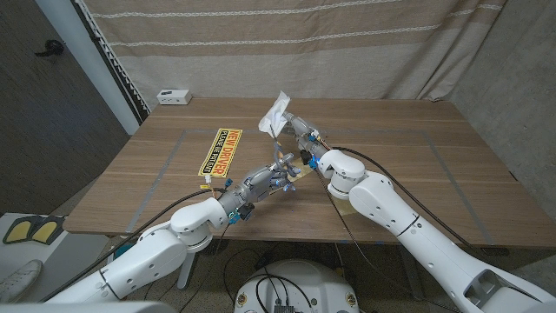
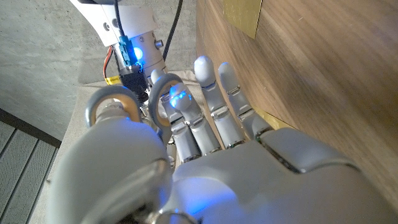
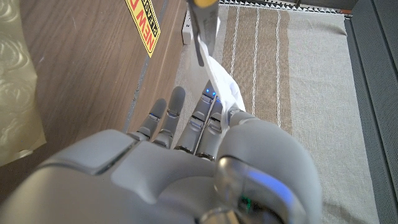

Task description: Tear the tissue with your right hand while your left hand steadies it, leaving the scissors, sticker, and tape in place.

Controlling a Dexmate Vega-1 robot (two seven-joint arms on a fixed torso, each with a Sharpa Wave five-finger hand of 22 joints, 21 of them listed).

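Above the middle of the wooden table (image 1: pixel 408 165), toward its far half, the white tissue (image 1: pixel 276 116) hangs crumpled in the air, pinched at the fingertips of the right hand (image 1: pixel 293 127). In the right wrist view that tissue (image 3: pixel 222 84) runs as a thin white strip from the thumb side of the right hand (image 3: pixel 186 155) outward, with the other fingers (image 3: pixel 168 112) stretched out side by side.

At about seven o'clock from the tissue, the left hand (image 1: pixel 271 178) sits well above the table, close under the right forearm. Its fingers (image 2: pixel 214 106) lie straight and close together in the left wrist view, and two thick grey scissor handle loops sit on the thumb and a finger.

At nine o'clock from the left hand lies the yellow sticker (image 1: pixel 220 151) with its red lettering, flat on the wood and apart from both hands. The sticker (image 3: pixel 144 26) also shows past the right fingertips. A pale, glossy patch (image 1: pixel 294 178) lies on the table just beside the left hand. Out at eleven o'clock, on the table's far left corner, sits a small white box (image 1: pixel 173 96). Behind the table hangs a striped beige curtain (image 1: pixel 287 43).
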